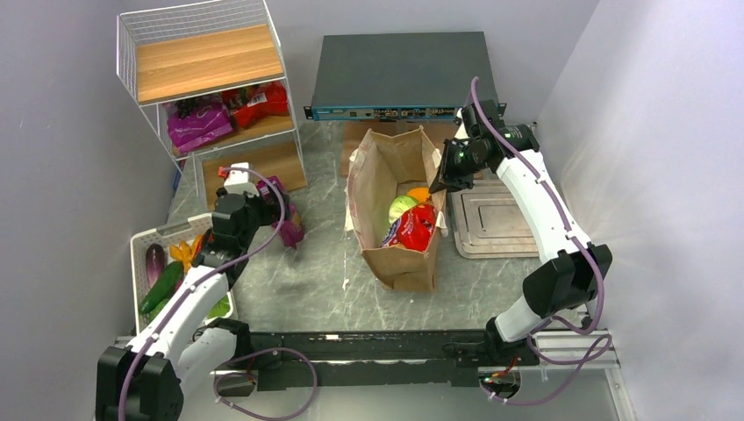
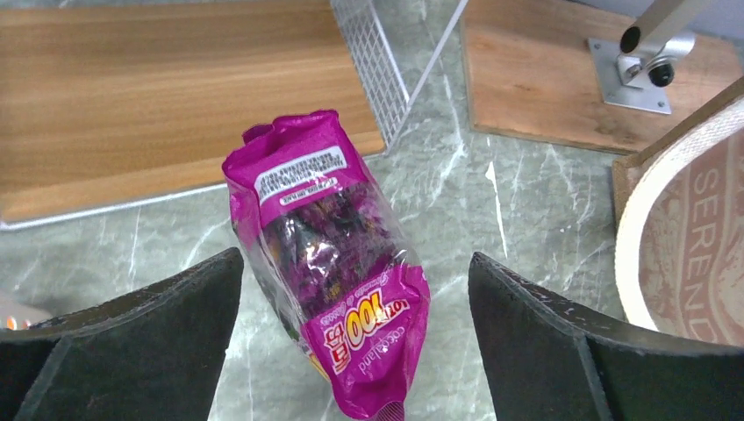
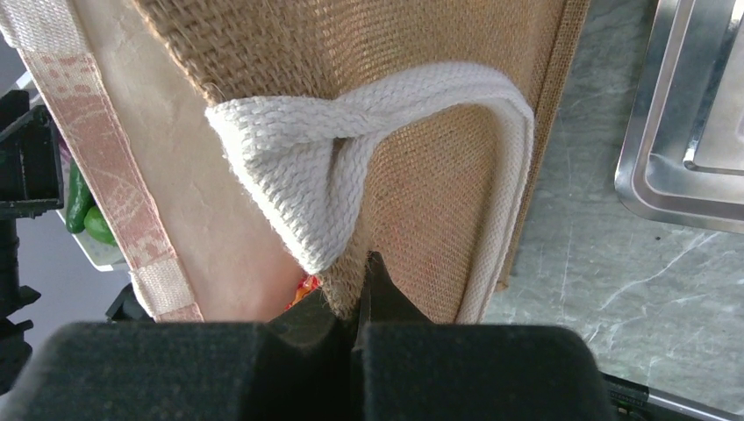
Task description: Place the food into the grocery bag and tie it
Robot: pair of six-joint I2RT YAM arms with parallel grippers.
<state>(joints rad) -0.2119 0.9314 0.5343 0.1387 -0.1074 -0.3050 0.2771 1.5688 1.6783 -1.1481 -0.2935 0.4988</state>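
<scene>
Left end effector (image 2: 355, 260) spread, purple packet (image 2: 333, 272) between its jaws

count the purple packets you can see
2. One purple packet sits on the wire rack's middle shelf; the other lies on the table within the open left gripper. The grocery bag may hide more.
</scene>
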